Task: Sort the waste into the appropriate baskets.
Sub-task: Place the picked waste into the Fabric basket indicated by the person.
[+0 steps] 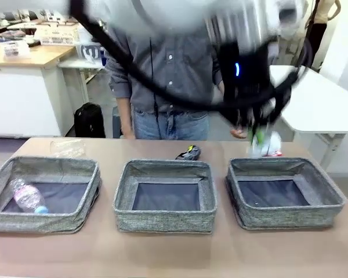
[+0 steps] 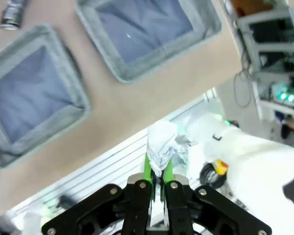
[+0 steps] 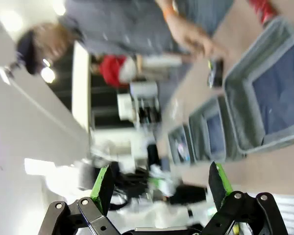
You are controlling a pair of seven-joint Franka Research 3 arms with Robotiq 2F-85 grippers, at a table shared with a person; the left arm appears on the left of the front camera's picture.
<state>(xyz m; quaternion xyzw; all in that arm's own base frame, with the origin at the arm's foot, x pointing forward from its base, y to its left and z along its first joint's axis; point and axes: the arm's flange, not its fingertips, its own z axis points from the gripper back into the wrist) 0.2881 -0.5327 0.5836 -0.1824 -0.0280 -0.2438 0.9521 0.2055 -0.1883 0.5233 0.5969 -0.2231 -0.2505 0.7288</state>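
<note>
Presently, front view: three grey woven baskets (image 1: 165,220), soft-walled with dark flat bottoms, on the table (image 1: 162,255). A clear plastic bottle (image 1: 28,198) lies in the leftmost, and a crushed black can (image 1: 188,153) sits behind the middle one.

Left wrist view: left end effector (image 2: 158,169) pinching a crumpled white paper ball (image 2: 162,141) by its lower folds, past the table's near edge. So shallow a hold may slip short of a basket.

Right wrist view: right end effector (image 3: 161,183) spread, empty.

Clear bottle (image 1: 28,197) in left basket (image 1: 40,223), black can (image 1: 188,153) behind middle basket (image 1: 165,222).
</note>
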